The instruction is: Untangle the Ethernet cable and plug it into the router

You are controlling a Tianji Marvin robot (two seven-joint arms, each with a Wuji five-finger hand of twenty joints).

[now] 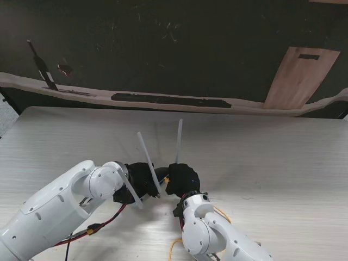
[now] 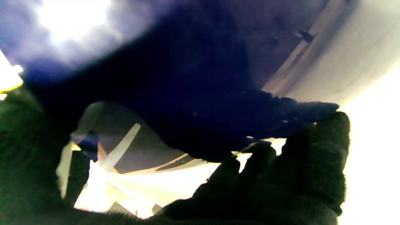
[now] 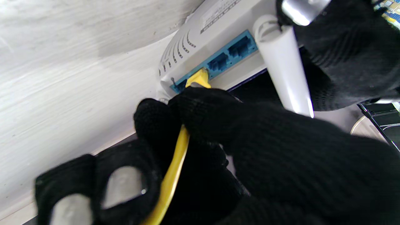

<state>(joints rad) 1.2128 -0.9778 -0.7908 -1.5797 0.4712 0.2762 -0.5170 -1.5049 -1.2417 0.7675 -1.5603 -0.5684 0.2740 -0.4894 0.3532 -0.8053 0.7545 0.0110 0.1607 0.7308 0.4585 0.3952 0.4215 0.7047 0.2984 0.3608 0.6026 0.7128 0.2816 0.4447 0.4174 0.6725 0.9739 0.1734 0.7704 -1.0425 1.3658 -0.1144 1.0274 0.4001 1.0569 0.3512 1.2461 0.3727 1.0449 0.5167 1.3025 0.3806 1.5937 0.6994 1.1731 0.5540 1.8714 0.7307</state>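
The white router [image 3: 218, 28] lies between my two black-gloved hands at the middle of the table [image 1: 283, 163], its white antennas [image 1: 178, 140] sticking up. My left hand [image 1: 138, 182] is shut on the router's body from the left; in the right wrist view it [image 3: 343, 47] wraps the corner by an antenna [image 3: 284, 68]. My right hand [image 1: 182, 179] is shut on the yellow Ethernet cable [image 3: 175, 165] just behind its plug [image 3: 198, 79]. The plug tip sits at an inner port of the blue port row [image 3: 231, 53]; its depth is hidden. The left wrist view is dark and blurred, showing gloved fingers [image 2: 297, 181], the router's dark underside and a white antenna.
Loose yellow cable [image 1: 222, 213] loops on the table beside my right forearm, nearer to me. A wooden board [image 1: 304, 76] leans at the far right. A long dark strip [image 1: 171, 100] lies along the table's far edge, and a black tool [image 1: 43, 68] at the far left.
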